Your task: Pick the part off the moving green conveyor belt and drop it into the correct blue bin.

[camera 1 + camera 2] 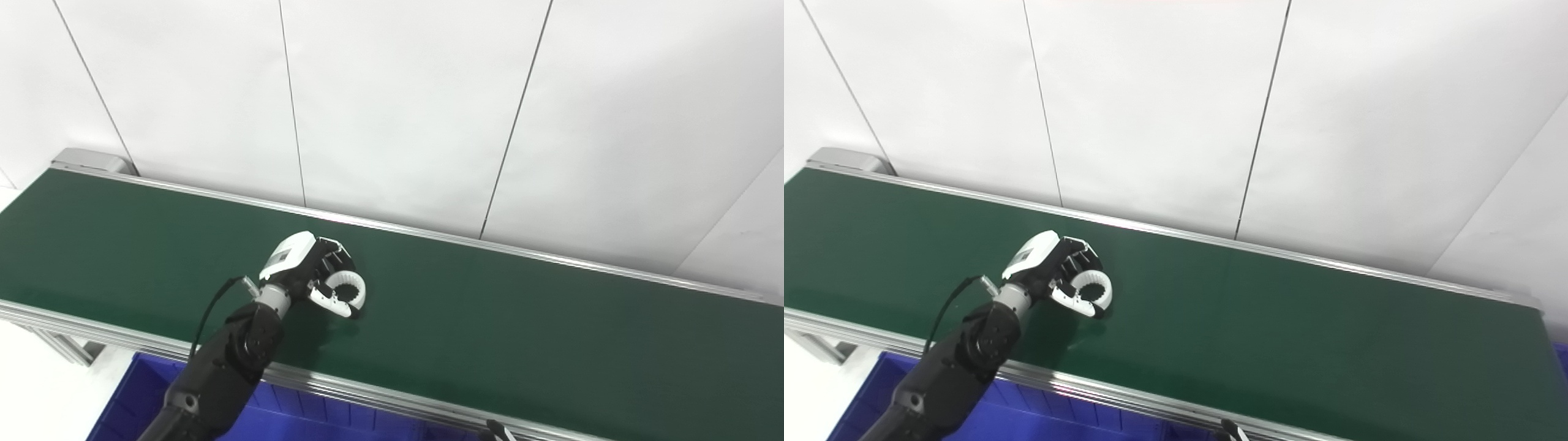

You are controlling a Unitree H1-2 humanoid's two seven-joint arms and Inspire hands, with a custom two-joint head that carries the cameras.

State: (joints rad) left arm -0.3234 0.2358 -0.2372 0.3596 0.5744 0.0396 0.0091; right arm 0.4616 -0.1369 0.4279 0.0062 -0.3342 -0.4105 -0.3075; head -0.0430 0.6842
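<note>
Now left hand (309,269) sits over the green conveyor belt (490,318), fingers curled round a white toothed ring part (346,288) w/ thumb pinching, likely securing it before the blue bin (294,416).

no legible text, labels or numbers

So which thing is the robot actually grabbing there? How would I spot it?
Find the long green conveyor belt running in front of the white wall. Over its left half, the left hand reaches in from the dark arm. Between its fingers is a small white ring-shaped part with a toothed inner edge, the only pale thing on the belt besides the hand itself.
</note>
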